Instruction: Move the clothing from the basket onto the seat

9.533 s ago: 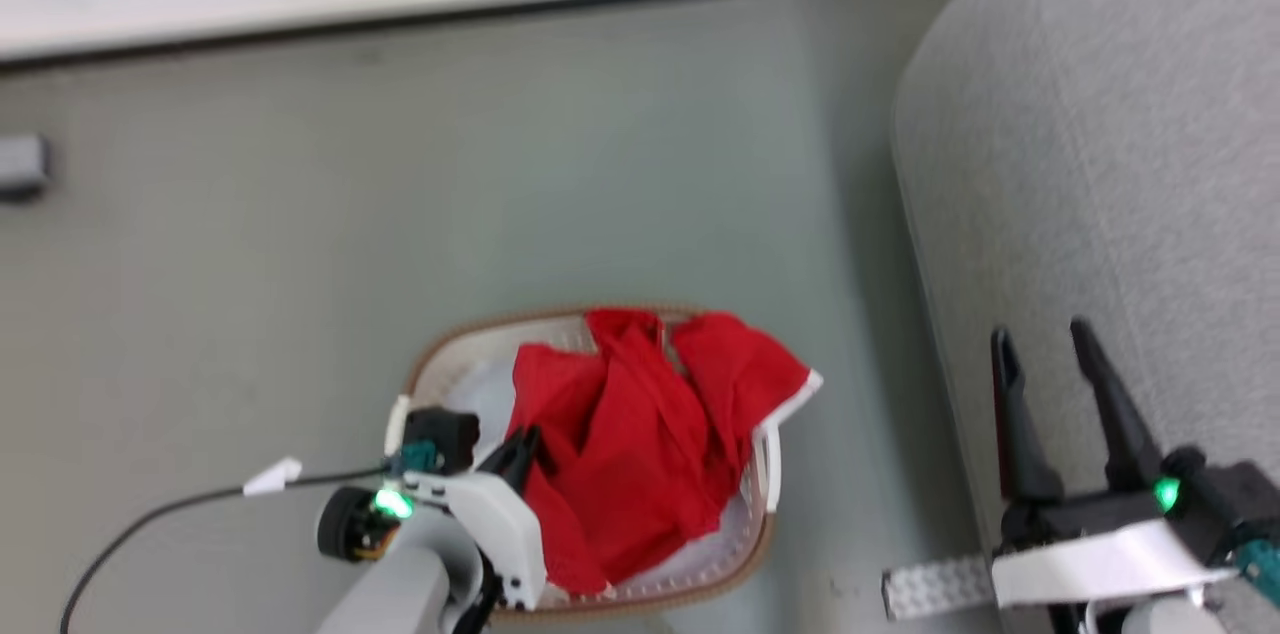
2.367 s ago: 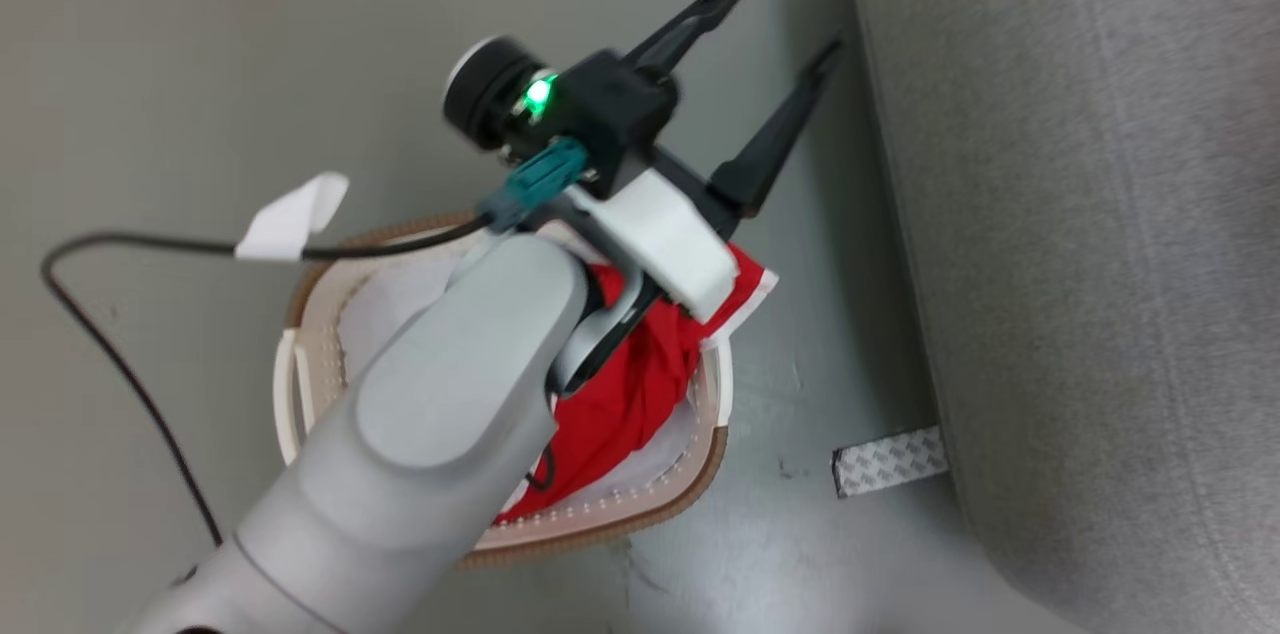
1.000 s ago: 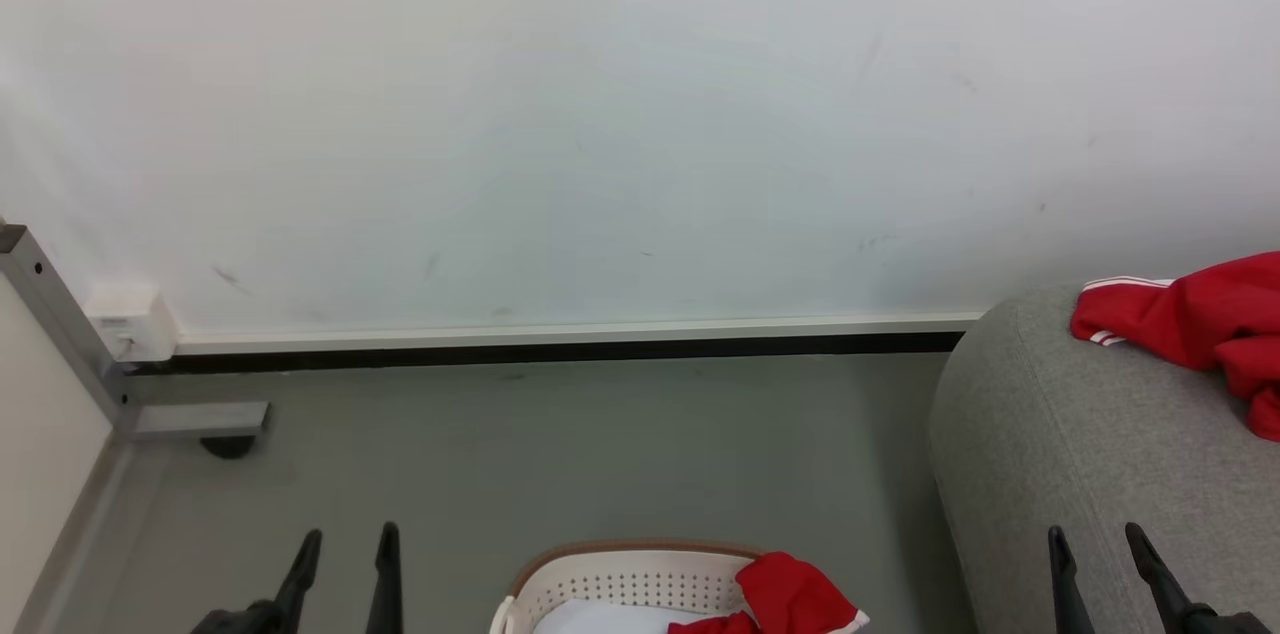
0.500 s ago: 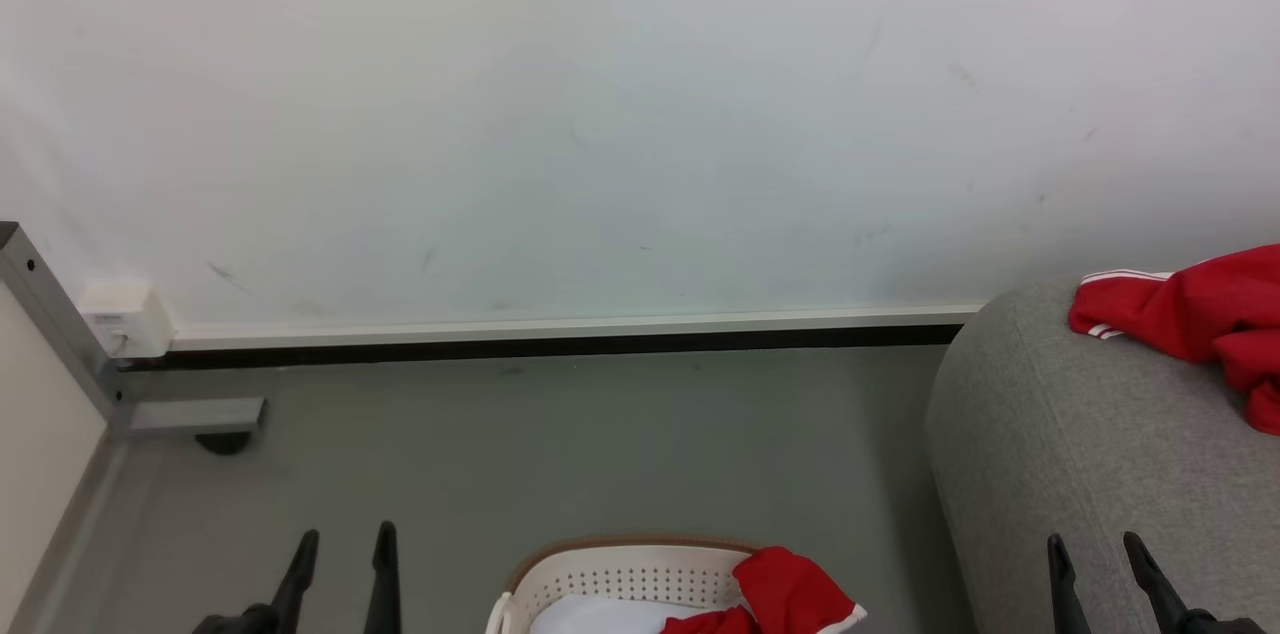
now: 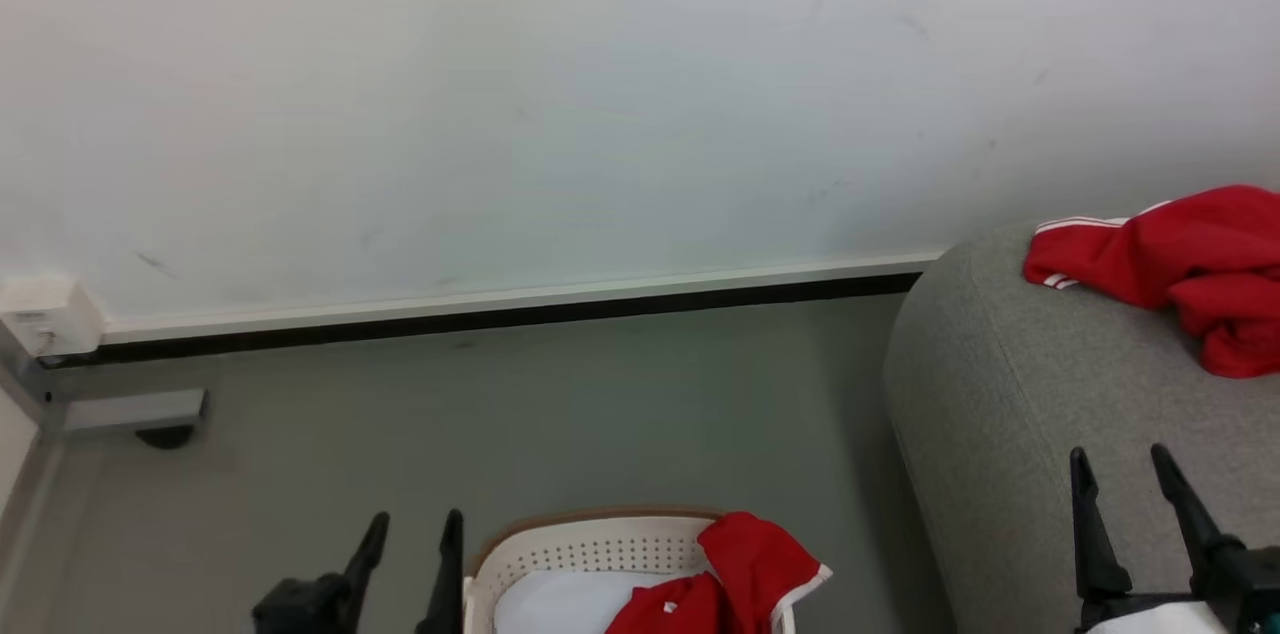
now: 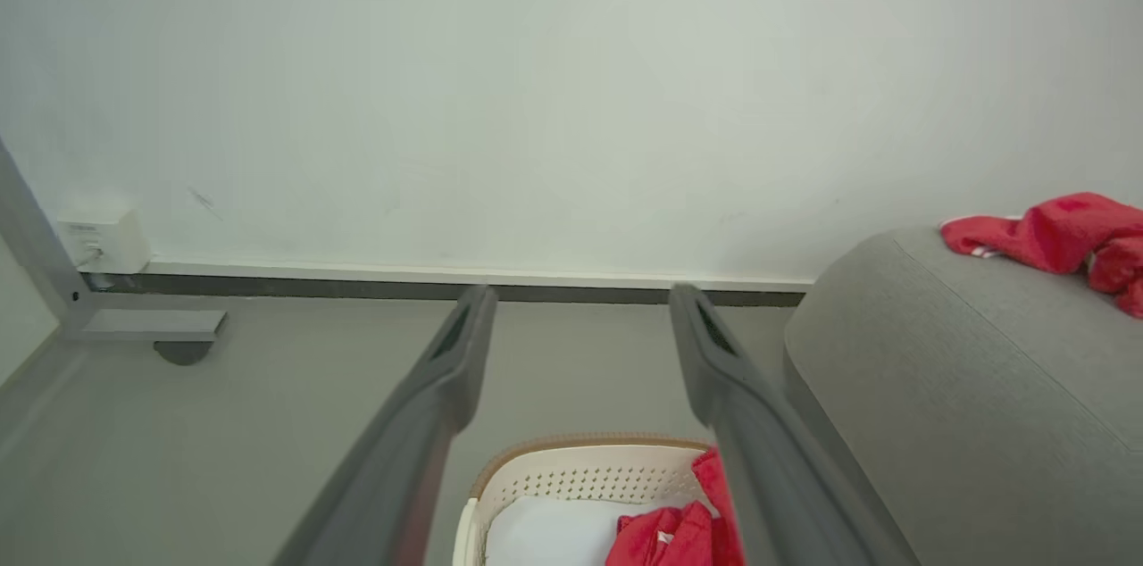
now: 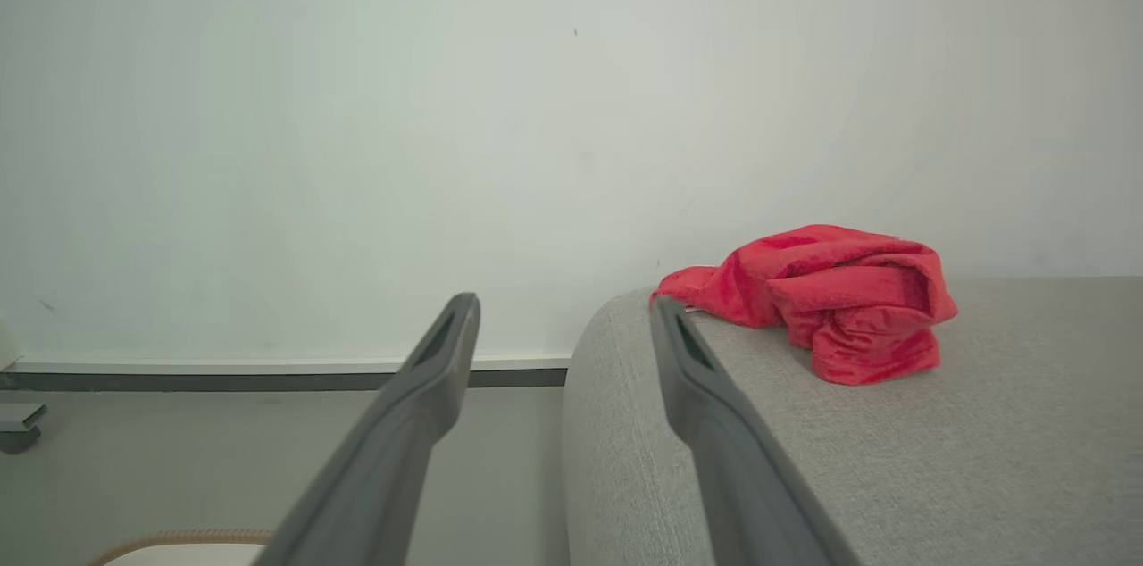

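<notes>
In the laundry basket [image 5: 585,546] one red garment [image 5: 750,564] is draping over the rim. We're clear of the basket, with left gripper [image 5: 416,520] and right gripper [image 5: 1118,459] fingers gaping empty.

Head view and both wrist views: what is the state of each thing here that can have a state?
left gripper: open, empty.
right gripper: open, empty.
basket: upright, not yet emptied.
clothing in the basket: crumpled, one trimmed edge hanging over the basket's side.
seat: carrying one red heap on its top.
clothing on the seat: crumpled heap, lying loose, held by no gripper.
</notes>
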Controlling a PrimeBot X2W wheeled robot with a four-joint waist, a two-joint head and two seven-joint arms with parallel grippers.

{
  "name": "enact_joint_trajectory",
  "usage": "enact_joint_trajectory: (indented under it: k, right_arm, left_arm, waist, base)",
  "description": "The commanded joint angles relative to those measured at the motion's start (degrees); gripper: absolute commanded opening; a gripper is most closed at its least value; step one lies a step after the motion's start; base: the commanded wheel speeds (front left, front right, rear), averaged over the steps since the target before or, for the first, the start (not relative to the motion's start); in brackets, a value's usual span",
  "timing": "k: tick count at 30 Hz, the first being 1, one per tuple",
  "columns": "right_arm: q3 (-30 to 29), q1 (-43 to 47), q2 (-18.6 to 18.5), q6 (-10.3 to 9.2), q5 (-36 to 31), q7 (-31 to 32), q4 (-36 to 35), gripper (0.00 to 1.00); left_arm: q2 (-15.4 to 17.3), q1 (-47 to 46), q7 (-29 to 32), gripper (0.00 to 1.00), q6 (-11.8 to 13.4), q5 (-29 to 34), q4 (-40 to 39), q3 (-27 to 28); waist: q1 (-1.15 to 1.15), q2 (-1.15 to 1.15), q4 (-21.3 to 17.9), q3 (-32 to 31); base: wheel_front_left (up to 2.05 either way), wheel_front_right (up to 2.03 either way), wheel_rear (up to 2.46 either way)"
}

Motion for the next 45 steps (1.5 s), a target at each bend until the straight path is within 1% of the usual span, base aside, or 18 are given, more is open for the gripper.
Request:
enact_joint_trajectory:
  k: [1, 5, 11, 17, 23, 27, 30, 34, 37, 41, 45]
  right_arm:
    - [-0.55, -1.30, -0.13, -0.12, -0.76, -0.18, -0.65, 1.00]
    - [-1.59, -4.35, -0.25, -0.12, -2.02, -0.17, -2.95, 1.00]
    - [-2.35, -9.84, -0.29, -0.12, -1.87, -0.09, -7.90, 1.00]
    - [-4.11, -14.63, -0.18, -0.12, -1.35, -0.09, -13.97, 1.00]
    - [-3.99, -18.33, -0.19, -0.12, -2.25, -0.09, -19.81, 1.00]
    - [-4.73, -20.80, -0.30, -0.12, -2.61, -0.08, -23.60, 1.00]
    - [-5.84, -22.26, -0.26, -0.12, -2.10, -0.08, -26.98, 1.00]
    - [-6.87, -22.68, -0.14, -0.12, -1.43, -0.08, -30.98, 1.00]
    - [-6.61, -22.45, -0.11, -0.12, -1.48, -0.08, -32.36, 1.00]
    - [-5.97, -21.84, -0.11, -0.12, -1.41, -0.08, -35.44, 1.00]
    - [-7.62, -19.23, -0.09, -0.12, -1.53, -0.09, -38.55, 1.00]
  left_arm:
    - [-0.25, -1.46, 0.51, 1.00, -0.43, 0.79, 0.97, -0.66]
    - [-1.65, -6.48, 2.79, 1.00, -1.82, 1.69, 5.52, -3.85]
    - [-3.48, -17.41, 6.41, 1.00, -4.06, 3.85, 12.93, -9.22]
    - [-4.63, -30.37, 9.66, 1.00, -5.25, 6.11, 21.02, -13.47]
    - [-5.02, -40.24, 11.39, 1.00, -6.45, 7.22, 29.87, -18.19]
    - [-5.14, -44.95, 11.84, 1.00, -6.47, 6.56, 34.48, -20.49]
    - [-5.16, -48.26, 13.95, 1.00, -6.19, 5.48, 37.51, -22.89]
    - [-5.19, -51.73, 16.33, 1.00, -5.38, 3.76, 39.52, -26.24]
    - [-5.17, -52.98, 17.40, 1.00, -4.59, 3.00, 40.58, -27.85]
    - [-5.18, -55.87, 19.65, 1.00, -2.98, 3.83, 44.57, -30.98]
    - [-5.19, -57.70, 20.03, 1.00, -2.12, 2.72, 46.51, -32.82]
  waist:
    - [0.00, 0.00, -1.42, 1.62]
    - [0.00, 0.00, -3.44, 5.05]
    - [0.00, 0.00, -5.48, 15.21]
    - [0.00, 0.00, -5.94, 27.30]
    - [0.00, 0.00, -5.71, 36.70]
    - [0.00, 0.00, -5.64, 42.00]
    - [0.00, 0.00, -5.53, 45.72]
    - [0.00, 0.00, -5.43, 49.67]
    - [0.00, 0.00, -5.75, 51.24]
    - [0.00, 0.00, -7.06, 54.20]
    - [0.00, 0.00, -7.67, 56.22]
  base:
    - [0.00, 0.00, 0.00]
    - [0.00, 0.00, 0.00]
    - [0.00, 0.00, 0.00]
    - [0.00, 0.00, 0.00]
    - [0.00, 0.00, 0.00]
    - [0.00, 0.00, 0.00]
    - [0.00, 0.00, 0.00]
    - [0.00, 0.00, 0.00]
    - [0.00, 0.00, 0.00]
    - [0.00, 0.00, 0.00]
    - [0.00, 0.00, 0.00]
